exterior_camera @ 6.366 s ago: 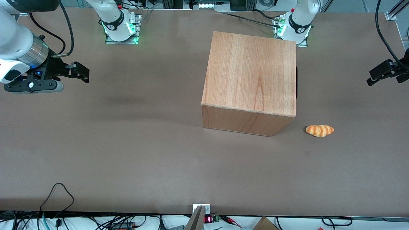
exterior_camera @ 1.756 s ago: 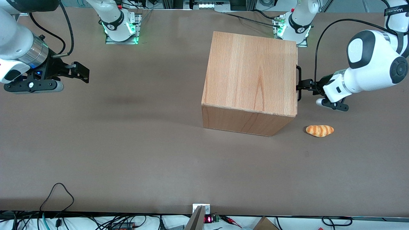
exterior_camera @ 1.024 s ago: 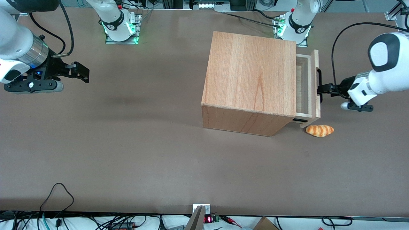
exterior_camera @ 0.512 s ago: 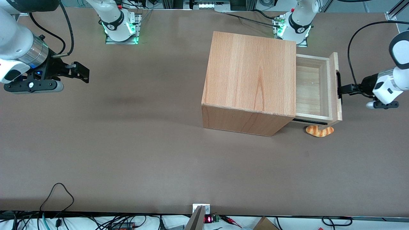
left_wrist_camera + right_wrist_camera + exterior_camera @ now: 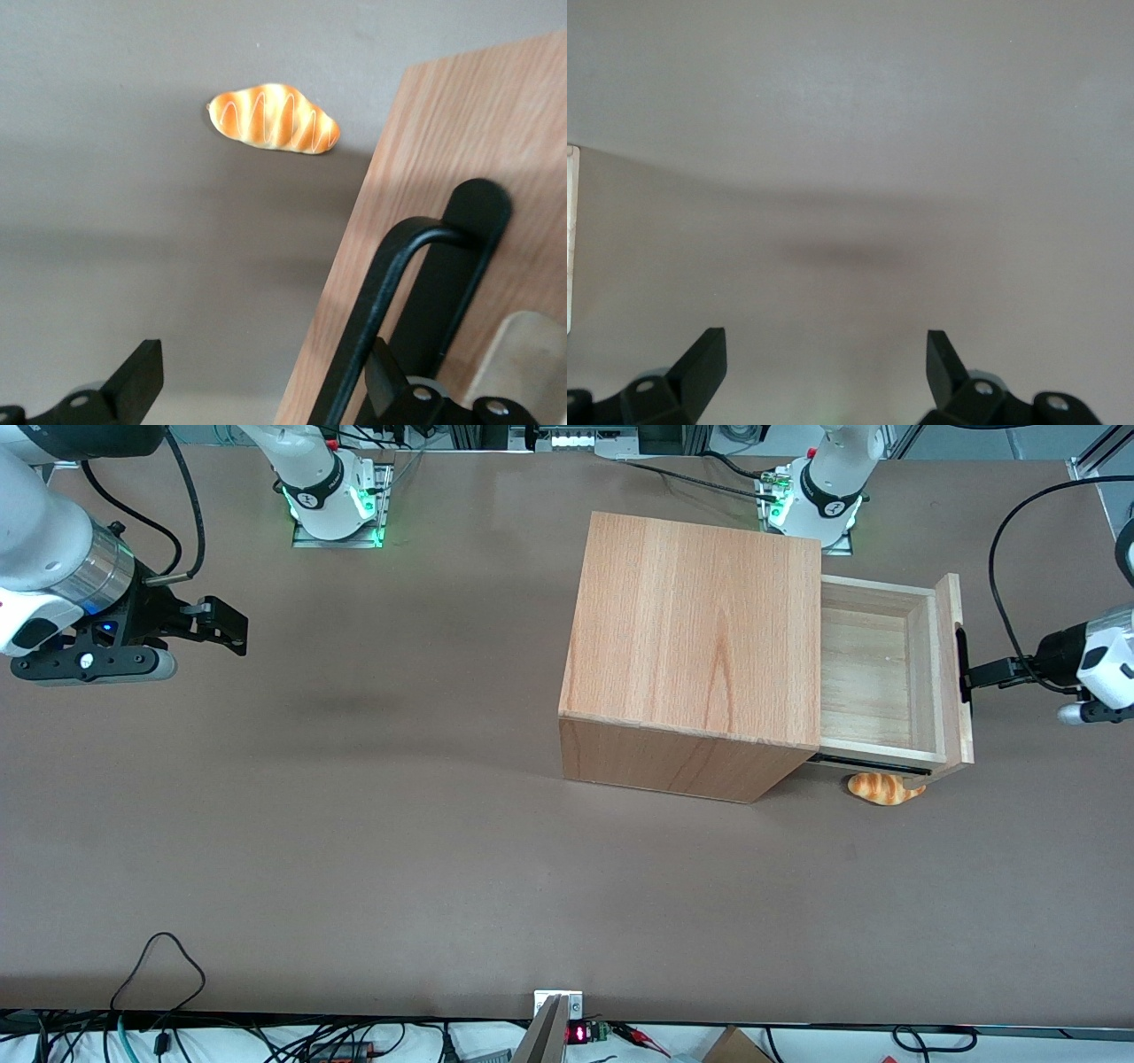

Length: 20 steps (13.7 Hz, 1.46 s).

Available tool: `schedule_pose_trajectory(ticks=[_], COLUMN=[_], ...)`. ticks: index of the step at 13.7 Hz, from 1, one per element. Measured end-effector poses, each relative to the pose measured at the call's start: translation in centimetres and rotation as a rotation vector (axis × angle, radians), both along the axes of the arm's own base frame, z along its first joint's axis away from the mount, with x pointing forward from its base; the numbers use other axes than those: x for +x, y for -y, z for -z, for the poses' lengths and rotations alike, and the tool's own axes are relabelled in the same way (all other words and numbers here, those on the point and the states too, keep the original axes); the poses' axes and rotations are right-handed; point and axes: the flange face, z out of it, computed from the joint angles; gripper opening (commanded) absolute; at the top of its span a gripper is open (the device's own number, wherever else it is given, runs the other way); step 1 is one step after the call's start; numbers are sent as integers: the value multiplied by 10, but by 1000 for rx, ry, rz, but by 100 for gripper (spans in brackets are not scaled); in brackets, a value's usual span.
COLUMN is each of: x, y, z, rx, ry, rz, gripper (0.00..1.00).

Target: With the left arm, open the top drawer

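**Front and left wrist views.** I see the top drawer (image 5: 947,691) standing well out of the cabinet (image 5: 695,629), toward the working arm's end of the table (image 5: 354,850). Its paler inside is open to view from above.

- **Gripper.** The left arm (image 5: 1099,666) reaches in level with the drawer. Its gripper (image 5: 968,677) is at the black bar handle (image 5: 963,657) on the drawer's front panel. In the wrist view the fingers (image 5: 137,382) are spread wide. The handle (image 5: 383,292) lies between them, close to one finger, and nothing is clamped.
- **Surroundings.** A small bread roll (image 5: 875,786) lies on the table nearer the front camera than the drawer. It is partly hidden under the drawer's front corner. The wrist view shows the whole roll (image 5: 275,118) clear of the panel.
- **Materials and shapes.**
  - The cabinet is a plain box of light wood with straight grain.
  - The drawer is a shallow tray with thin walls and a flat wooden front.
  - A dark rail (image 5: 859,762) shows beneath the drawer.
  - The handle is a smooth, round-cornered black bar.
  - The roll is golden-orange with pale stripes and tapers at both ends.
  - The table is matte brown.
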Motion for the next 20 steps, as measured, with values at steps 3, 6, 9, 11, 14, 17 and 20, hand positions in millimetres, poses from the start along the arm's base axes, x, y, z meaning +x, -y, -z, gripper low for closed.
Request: schedule_pose_trajectory(ticks=[3,6,9,11,14,17,20], x=[7,15,23,31,40,42,42], y=[-12,-16,-12,6,36,66,96], z=[-30,-75,-128,-150,-170,-184,-193], rx=[6,19,86,108,151,169,222], ry=[30,48,67,95,120,134,137], rz=[-9,13,62,90,140,190,243], gripper=[100,100,100,100,100,100,100])
